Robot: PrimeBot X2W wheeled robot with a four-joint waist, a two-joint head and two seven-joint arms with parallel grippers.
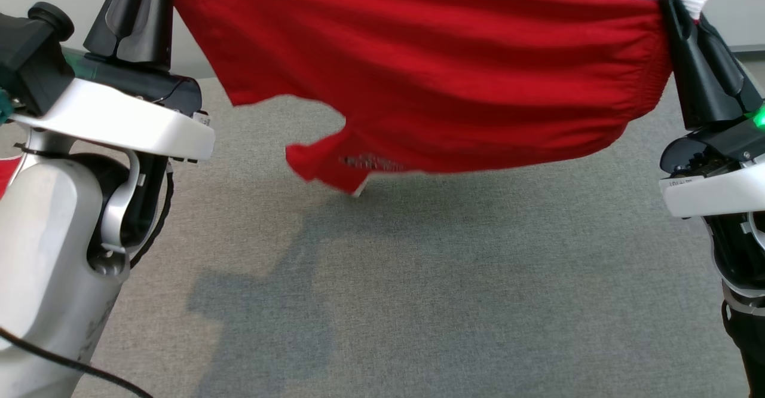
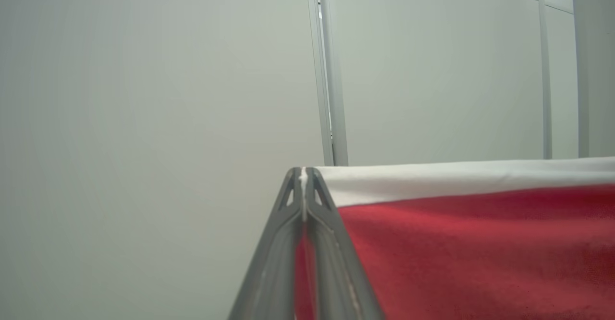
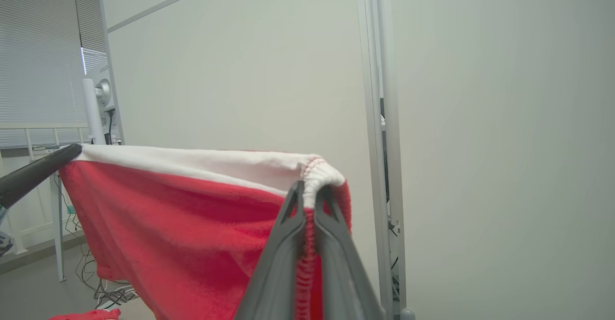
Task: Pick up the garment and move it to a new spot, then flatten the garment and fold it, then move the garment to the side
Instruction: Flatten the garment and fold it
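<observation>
**Item:** red knit garment with a white band along its top edge.
**Location:** hanging in the air, stretched between both tools above a grey woven surface. Its lowest flap does not touch that surface.
**Left tool**: clamped tight on one white-banded corner.
**Right tool**: pinched on the bunched opposite corner.
**Progress:** pick-up judged done, and the garment is likely mid-transfer to the new spot.
**Outstanding:** setting down, flattening, folding, moving aside.

Dark left pincer, silver forearm, black cable
</observation>
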